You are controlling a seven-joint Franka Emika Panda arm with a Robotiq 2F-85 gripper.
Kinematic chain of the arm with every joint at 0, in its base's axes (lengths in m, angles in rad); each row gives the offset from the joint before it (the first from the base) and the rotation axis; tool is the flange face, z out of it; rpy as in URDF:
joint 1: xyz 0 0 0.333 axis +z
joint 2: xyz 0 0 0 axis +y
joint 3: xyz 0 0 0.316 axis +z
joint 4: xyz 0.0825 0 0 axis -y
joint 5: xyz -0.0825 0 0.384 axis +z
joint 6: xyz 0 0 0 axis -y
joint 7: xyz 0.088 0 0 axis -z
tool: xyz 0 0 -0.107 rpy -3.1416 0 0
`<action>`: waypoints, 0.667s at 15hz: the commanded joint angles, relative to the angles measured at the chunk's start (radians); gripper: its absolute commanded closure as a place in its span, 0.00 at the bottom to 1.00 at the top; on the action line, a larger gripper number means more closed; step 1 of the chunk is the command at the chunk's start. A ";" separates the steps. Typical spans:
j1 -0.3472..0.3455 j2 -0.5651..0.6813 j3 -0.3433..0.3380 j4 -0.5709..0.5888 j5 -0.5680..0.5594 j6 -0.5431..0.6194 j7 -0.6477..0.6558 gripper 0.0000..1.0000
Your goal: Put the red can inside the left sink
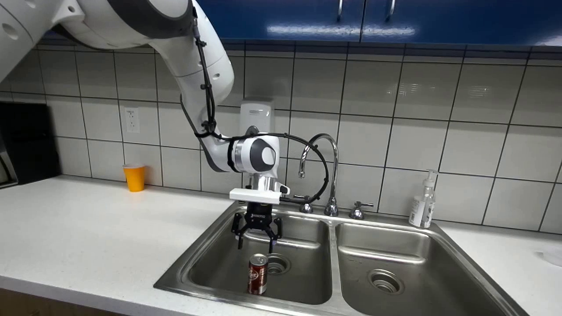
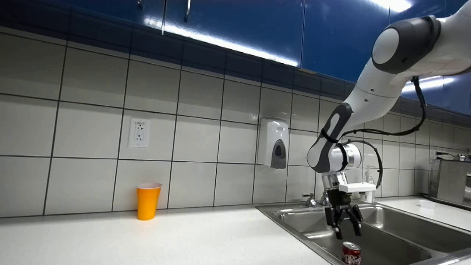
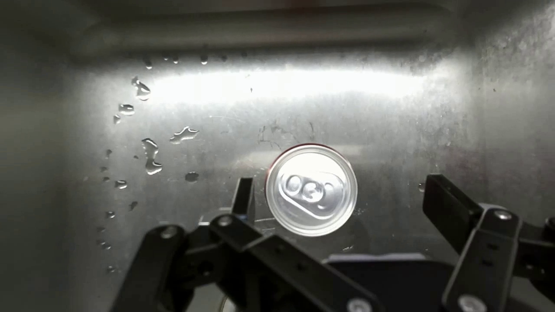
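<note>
The red Dr Pepper can (image 1: 257,281) stands upright on the floor of the left sink (image 1: 215,265), a rectangular stainless-steel basin, on the near side of its round drain (image 1: 280,265). The Robotiq gripper (image 1: 255,248) hangs pointing down into the same basin, above the can; its two black fingers (image 3: 448,208) are spread well apart, and their tips are clear of the can in both exterior views. In the wrist view, the can's silver lid (image 3: 312,162) and pull tab (image 3: 313,192) show between the fingers, lower than the tips. Water drops (image 3: 149,147) lie scattered on the steel to one side of the can. The white Franka arm (image 1: 193,83), with a black cable (image 1: 210,101) strapped along it, comes down over the left sink. At the far steel rim (image 1: 386,221) a chrome gooseneck faucet (image 1: 334,175) rises between two tap handles (image 1: 356,213), and a clear pump bottle (image 1: 425,204) stands by the far right corner. The right sink (image 1: 421,274) has a drain of its own. Left of the sinks runs a white countertop (image 1: 109,232), with an orange cup (image 1: 134,179) standing upright near the tiled wall (image 1: 364,140). On that wall are a power outlet (image 2: 139,133) and, nearer the faucet, a white soap dispenser (image 2: 270,138). Blue cabinets (image 1: 285,19) hang above.
</note>
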 commanded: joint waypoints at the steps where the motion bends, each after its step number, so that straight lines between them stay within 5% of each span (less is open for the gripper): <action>1: 0.018 -0.133 -0.008 -0.071 -0.056 -0.063 -0.019 0.00; 10: 0.087 -0.340 0.018 -0.323 -0.038 0.116 0.060 0.00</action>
